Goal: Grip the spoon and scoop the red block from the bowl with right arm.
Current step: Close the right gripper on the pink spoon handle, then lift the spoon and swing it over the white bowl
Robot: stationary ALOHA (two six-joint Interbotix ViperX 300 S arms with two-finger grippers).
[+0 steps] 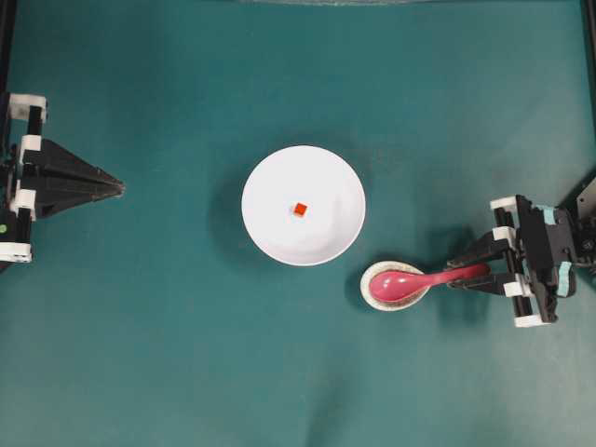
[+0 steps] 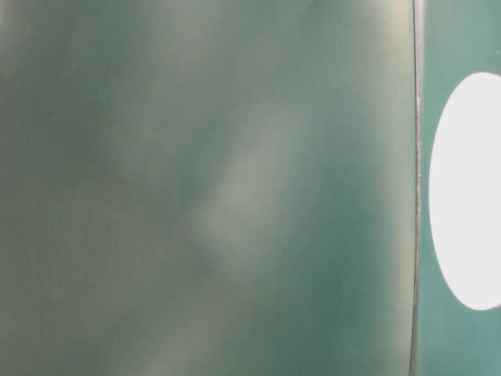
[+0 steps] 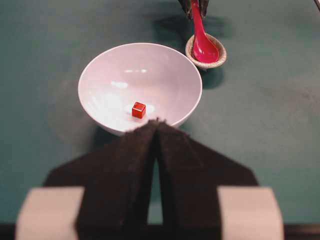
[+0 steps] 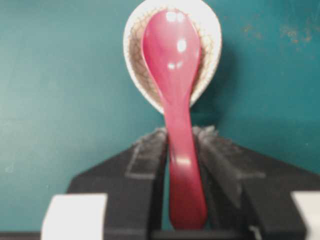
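The right gripper [image 4: 181, 137] has its jaws closed on the handle of the spoon [image 4: 172, 75], one finger pressed to each side. Ahead of the fingertips, the spoon's scoop lies in a small speckled dish [image 4: 207, 70]. The bowl [image 1: 321, 163] sits farther ahead with the red block [image 1: 299, 209] inside it. The left gripper [image 1: 119, 187] points at the bowl from well apart, its jaws together.

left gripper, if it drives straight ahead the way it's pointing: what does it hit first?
Most likely the bowl. The left gripper is shut and points at its near rim, in line with the red block inside. Its height against the rim is unclear, so it might pass over.
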